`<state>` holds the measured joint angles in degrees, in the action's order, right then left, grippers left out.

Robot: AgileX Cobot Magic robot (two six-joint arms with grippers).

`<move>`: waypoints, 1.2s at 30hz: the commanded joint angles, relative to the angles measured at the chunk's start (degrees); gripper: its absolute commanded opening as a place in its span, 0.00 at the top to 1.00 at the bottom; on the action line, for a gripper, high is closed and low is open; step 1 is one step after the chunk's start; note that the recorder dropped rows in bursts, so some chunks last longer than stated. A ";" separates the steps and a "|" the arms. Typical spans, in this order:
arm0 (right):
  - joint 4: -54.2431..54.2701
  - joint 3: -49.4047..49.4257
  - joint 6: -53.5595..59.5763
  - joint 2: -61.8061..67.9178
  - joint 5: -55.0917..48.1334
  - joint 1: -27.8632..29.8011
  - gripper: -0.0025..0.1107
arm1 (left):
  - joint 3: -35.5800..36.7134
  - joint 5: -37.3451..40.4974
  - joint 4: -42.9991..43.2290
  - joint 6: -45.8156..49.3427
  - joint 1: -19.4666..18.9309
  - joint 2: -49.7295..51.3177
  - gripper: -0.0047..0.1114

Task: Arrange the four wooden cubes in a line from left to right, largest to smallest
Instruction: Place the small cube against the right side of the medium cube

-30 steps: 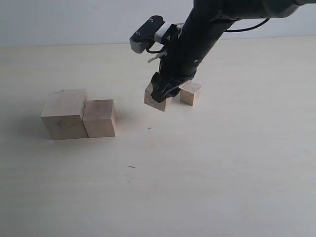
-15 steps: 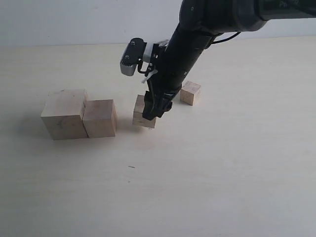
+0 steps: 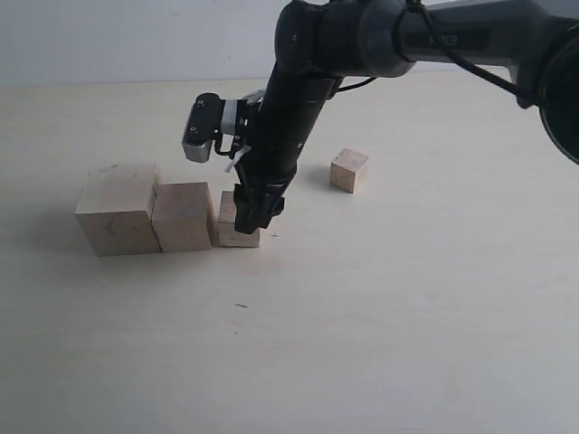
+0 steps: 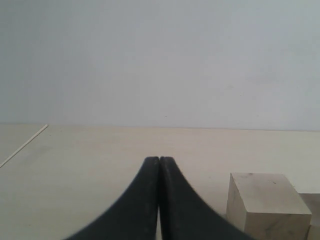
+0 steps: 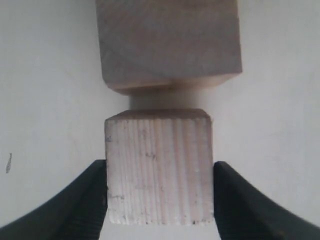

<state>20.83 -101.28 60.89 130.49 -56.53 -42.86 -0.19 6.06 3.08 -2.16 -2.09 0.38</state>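
Observation:
The largest cube (image 3: 113, 210), with a dark mark on its front, sits at the left, touching the second cube (image 3: 184, 215). Just right of them is the third cube (image 3: 237, 230), low at the table with my right gripper (image 3: 250, 212) shut on it. In the right wrist view this third cube (image 5: 159, 170) fills the space between both black fingers (image 5: 92, 200), and a narrow shadowed gap separates it from the second cube (image 5: 167, 42). The smallest cube (image 3: 348, 170) lies alone to the right. My left gripper (image 4: 159, 161) is shut and empty, with the largest cube (image 4: 265, 207) beside it.
The pale tabletop (image 3: 407, 316) stretches wide in front and to the right of the cubes. The right arm (image 3: 308, 63) reaches down from the upper right across the middle. A light wall (image 4: 160, 60) stands behind the table.
My right gripper has carried the third cube leftward and downward, from beside the smallest cube to just right of the second cube. The other cubes have not moved.

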 commanded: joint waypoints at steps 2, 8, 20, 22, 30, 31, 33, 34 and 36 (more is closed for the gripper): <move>-1.10 -1.75 0.42 0.64 -0.17 -0.75 0.98 | 0.19 -0.18 -0.58 0.04 -0.11 -0.38 0.94; -1.46 -1.75 0.53 1.12 0.86 -1.29 0.98 | 0.19 -0.18 -0.58 0.04 -0.11 -0.38 0.94; -1.33 -1.75 0.53 1.25 3.73 -1.43 0.86 | 0.19 -0.18 -0.58 0.04 -0.11 -0.38 0.94; -1.10 -1.75 0.53 1.25 3.73 -1.43 0.74 | 0.19 -0.18 -0.58 0.04 -0.11 -0.38 0.94; 1.41 -1.75 0.04 -1.39 3.73 -1.43 0.34 | 0.19 -0.18 -0.58 0.04 -0.11 -0.38 0.94; 1.41 -1.75 -0.41 -2.30 3.59 -1.43 0.31 | 0.19 -0.18 -0.58 0.04 -0.11 -0.38 0.94; 0.77 -1.75 -0.93 -4.00 2.97 -1.43 0.28 | 0.19 -0.18 -0.58 0.04 -0.11 -0.38 0.94; -0.58 -1.75 -0.93 -4.96 2.41 -1.43 0.27 | 0.19 -0.18 -0.58 0.04 -0.11 -0.38 0.94; -4.20 -1.75 -2.80 -6.89 1.29 -1.32 0.27 | 0.19 -0.18 -0.58 0.04 -0.11 -0.38 0.94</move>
<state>20.02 -102.57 59.94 126.46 -53.85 -44.14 -0.19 6.06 3.08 -2.16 -2.09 0.38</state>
